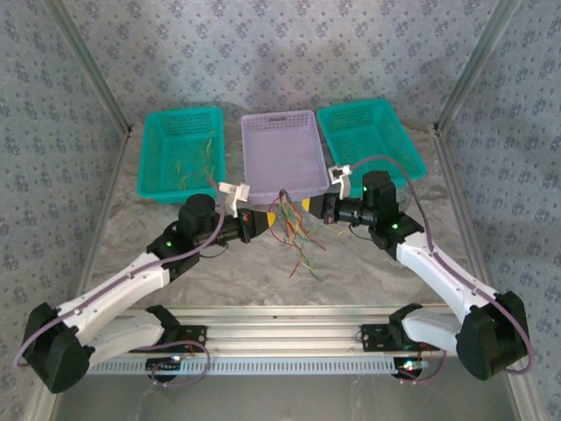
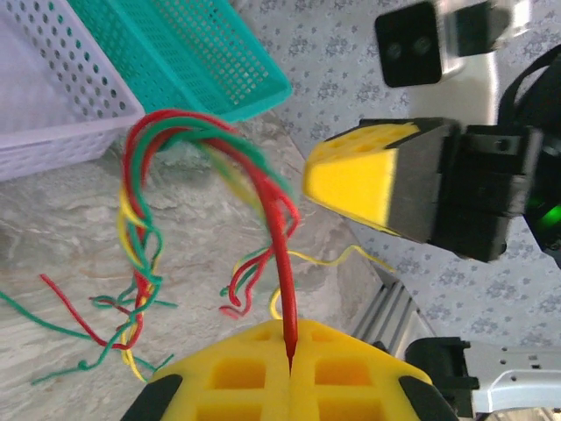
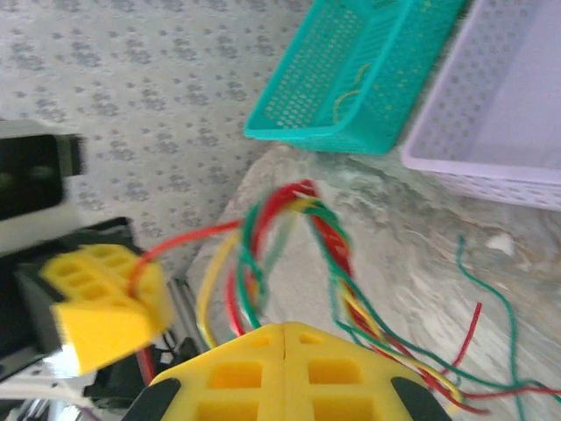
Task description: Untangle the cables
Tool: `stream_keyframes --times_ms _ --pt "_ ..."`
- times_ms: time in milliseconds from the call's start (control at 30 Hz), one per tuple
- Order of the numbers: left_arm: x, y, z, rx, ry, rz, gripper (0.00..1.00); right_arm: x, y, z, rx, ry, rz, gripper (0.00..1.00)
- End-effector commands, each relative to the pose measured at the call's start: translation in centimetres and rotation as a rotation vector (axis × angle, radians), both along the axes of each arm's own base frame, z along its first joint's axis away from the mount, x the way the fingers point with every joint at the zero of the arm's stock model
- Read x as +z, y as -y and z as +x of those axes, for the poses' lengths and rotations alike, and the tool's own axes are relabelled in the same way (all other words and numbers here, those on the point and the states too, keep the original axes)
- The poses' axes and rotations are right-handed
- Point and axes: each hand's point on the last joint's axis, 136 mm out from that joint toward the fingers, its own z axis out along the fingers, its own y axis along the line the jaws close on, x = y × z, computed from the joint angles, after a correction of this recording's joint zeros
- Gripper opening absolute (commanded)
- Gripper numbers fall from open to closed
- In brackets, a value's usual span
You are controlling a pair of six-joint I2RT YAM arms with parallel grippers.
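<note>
The cables (image 1: 295, 237) are a tangle of thin red, green and yellow wires hanging between the two grippers, in front of the purple basket; their lower ends trail on the table. My left gripper (image 2: 289, 344) is shut on a single red cable (image 2: 282, 254), which arcs up into the bundle's loop (image 2: 175, 123). My right gripper (image 3: 285, 331) is shut, with the looped bundle (image 3: 298, 202) rising just ahead of its tip and strands running down on both sides. The two grippers face each other closely, left gripper (image 1: 274, 215) and right gripper (image 1: 308, 207).
Three baskets stand at the back: a teal basket (image 1: 182, 113) on the left with a few loose wires inside, a purple basket (image 1: 279, 117) in the middle, and a teal basket (image 1: 355, 107) on the right. A metal rail (image 1: 280, 320) runs along the near edge.
</note>
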Motion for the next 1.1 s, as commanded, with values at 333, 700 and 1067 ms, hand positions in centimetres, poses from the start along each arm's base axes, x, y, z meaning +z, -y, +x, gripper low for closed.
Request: stream_keyframes --times_ms 333,700,1067 --pt "2.1 -3.4 0.1 0.079 0.066 0.061 0.00 -3.8 1.7 0.1 -0.051 -0.061 -0.056 0.00" --pt "2.0 -2.3 -0.8 -0.001 0.062 0.031 0.00 -1.0 -5.4 -2.8 0.173 0.101 -0.008 0.60" --pt "1.3 -1.9 -1.1 -0.014 0.043 0.018 0.00 -1.4 -8.5 -2.3 0.197 0.121 -0.005 0.50"
